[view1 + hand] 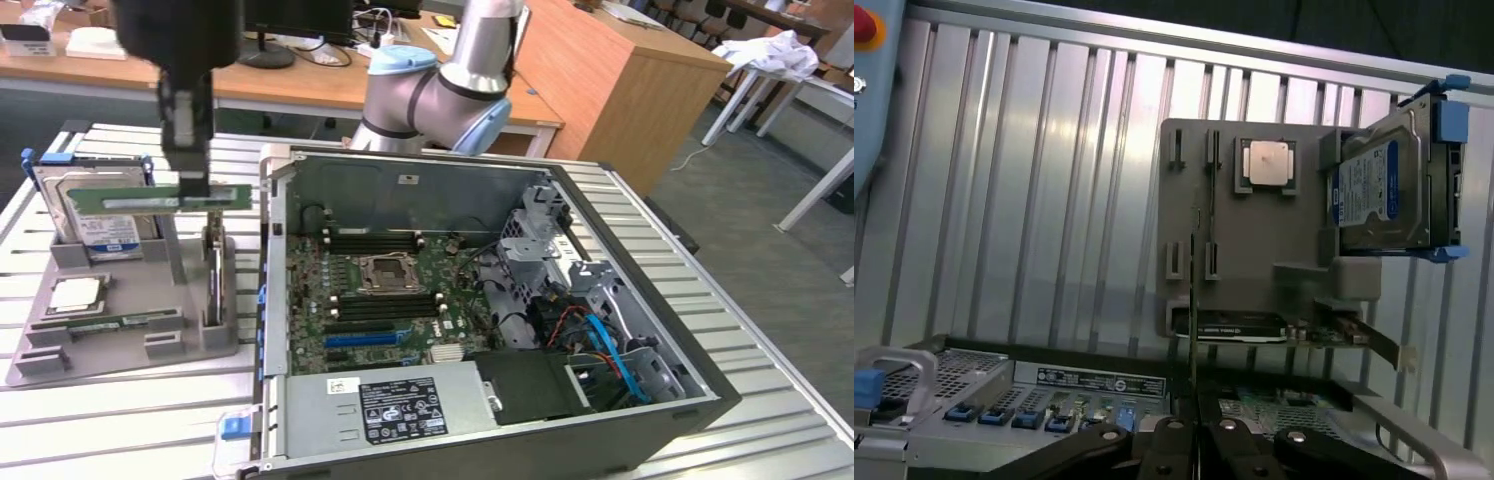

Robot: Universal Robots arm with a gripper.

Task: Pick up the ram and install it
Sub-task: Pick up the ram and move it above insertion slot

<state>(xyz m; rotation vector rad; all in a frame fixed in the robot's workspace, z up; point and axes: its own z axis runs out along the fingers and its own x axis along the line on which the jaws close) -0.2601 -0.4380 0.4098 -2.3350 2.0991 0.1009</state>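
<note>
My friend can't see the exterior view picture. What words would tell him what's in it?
A robot gripper holds the ram, a long green stick, level in the air above a grey holder at the exterior view's left. The holder also carries a hard drive and a square silver chip. On the exterior view's right lies an open computer case.

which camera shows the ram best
The exterior view: the ram shows its green face and white label side-on, gripped in the shut claw over the grey holder. The wrist view catches it edge-on, a thin dark line leaving the claw.
</note>
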